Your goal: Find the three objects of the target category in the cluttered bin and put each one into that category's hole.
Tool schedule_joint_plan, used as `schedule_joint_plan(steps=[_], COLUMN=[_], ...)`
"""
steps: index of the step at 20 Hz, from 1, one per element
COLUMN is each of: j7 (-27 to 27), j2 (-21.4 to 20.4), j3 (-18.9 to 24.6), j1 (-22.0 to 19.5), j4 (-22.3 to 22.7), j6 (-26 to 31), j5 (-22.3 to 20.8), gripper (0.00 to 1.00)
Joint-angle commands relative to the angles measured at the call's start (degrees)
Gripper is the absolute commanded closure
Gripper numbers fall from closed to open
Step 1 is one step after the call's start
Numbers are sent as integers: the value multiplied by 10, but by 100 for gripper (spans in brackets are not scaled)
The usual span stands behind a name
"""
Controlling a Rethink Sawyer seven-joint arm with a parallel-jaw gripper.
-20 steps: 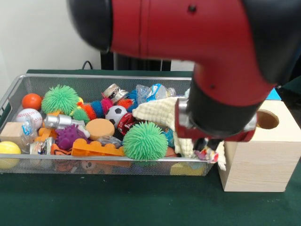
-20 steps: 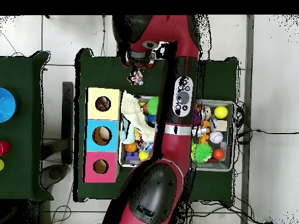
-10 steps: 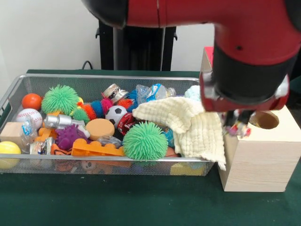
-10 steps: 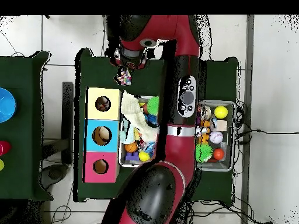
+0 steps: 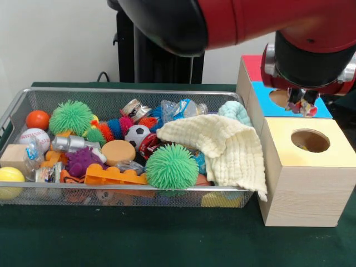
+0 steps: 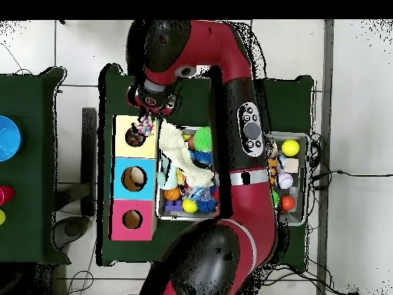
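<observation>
My gripper (image 5: 300,99) hangs over the row of wooden boxes, shut on a small crinkly multicoloured packet (image 5: 303,108). In the front view the packet sits just behind the round hole (image 5: 310,140) of the yellow-topped box (image 5: 334,158), in front of the blue box (image 5: 266,104). From overhead the gripper (image 6: 144,123) and packet (image 6: 143,129) are at the edge of the yellow box's hole (image 6: 134,138). A cream cloth (image 5: 222,147) drapes over the right end of the mesh bin (image 5: 111,90).
The bin holds several toys: a green spiky ball (image 5: 171,166), a soccer ball (image 5: 137,134), an orange ball (image 5: 37,119), a baseball (image 5: 33,136). Blue (image 6: 123,178) and pink (image 6: 121,219) boxes lie in line with the yellow one. My arm (image 6: 230,84) crosses above the bin.
The gripper has carried the packet from in front of the bin's right end, up and across to above the yellow box's hole. The cloth is uncovered again.
</observation>
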Motion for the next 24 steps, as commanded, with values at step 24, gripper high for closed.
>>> schedule_joint_plan(steps=[24], j7=[184], j2=[26], j3=[-176], j1=[54], j4=[71], j6=[-219], j5=[65], gripper=[100])
